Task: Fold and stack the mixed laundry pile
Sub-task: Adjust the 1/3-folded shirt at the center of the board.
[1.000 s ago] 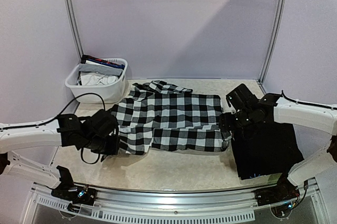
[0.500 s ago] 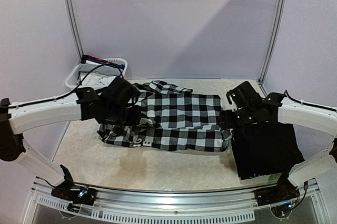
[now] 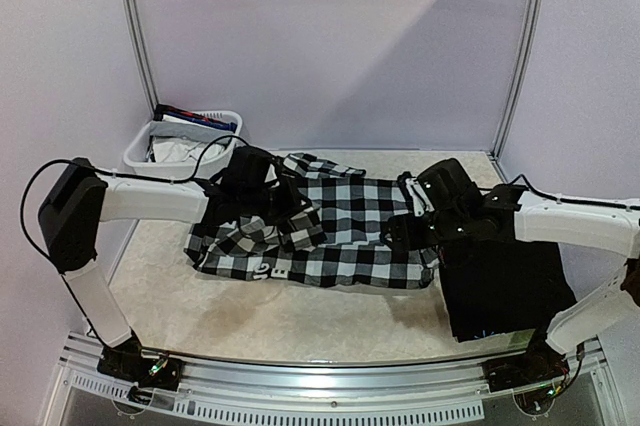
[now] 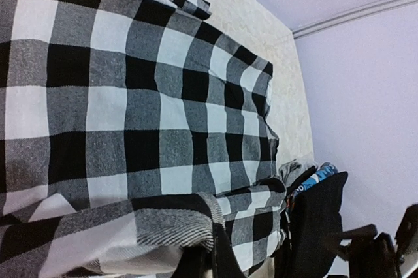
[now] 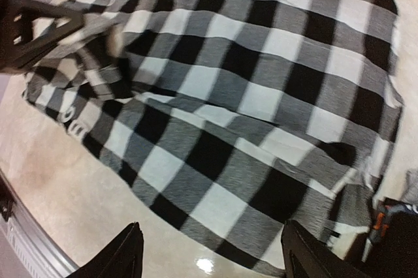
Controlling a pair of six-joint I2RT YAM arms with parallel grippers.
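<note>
Two arms reach in over the black-and-white checkered shirt (image 3: 350,236), which lies spread across the middle of the counter (image 3: 260,321). The left fingers (image 4: 209,262) are pinched tight on a fold of its fabric, bunched over the shirt's left part. The right fingers (image 3: 400,229) stand wide apart just above the shirt's right end, gripping nothing. A folded black garment (image 3: 505,291) lies right beside the shirt, near the counter's right edge. A white plastic basket (image 3: 185,178) stands in the far left corner, apart from the shirt, with more clothes (image 3: 185,149) inside it.
</note>
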